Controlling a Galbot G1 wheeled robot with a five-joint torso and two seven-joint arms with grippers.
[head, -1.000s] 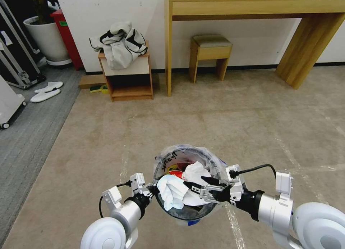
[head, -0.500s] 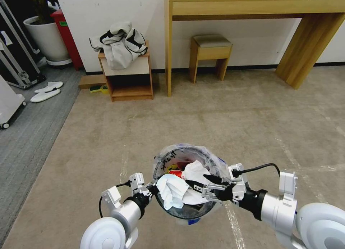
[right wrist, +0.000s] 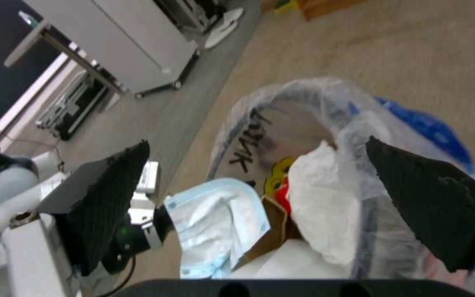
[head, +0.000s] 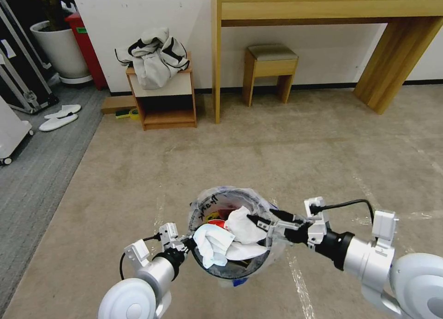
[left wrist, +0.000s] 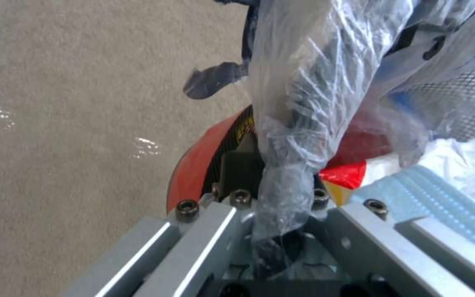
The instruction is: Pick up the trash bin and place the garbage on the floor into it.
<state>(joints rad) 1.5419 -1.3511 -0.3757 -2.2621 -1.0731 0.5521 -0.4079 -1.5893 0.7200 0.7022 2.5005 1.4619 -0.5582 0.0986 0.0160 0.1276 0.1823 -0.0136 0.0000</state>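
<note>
Left pincer (head: 188,242) clamped on trash bin (head: 230,268) rim, held above the floor (head: 300,157); right pincer (head: 265,220), jaws spread and empty, now withdrawn toward the rim, garbage (head: 226,238) released inside.

Furnished room, home or hotel-like mock-up: beige carpet (head: 286,144) with tape lines, wooden desk (head: 323,8) and stool (head: 270,61) at wall, bedside cabinet (head: 164,97), slippers (head: 60,116), equipment cases (head: 20,79) at left edge
</note>
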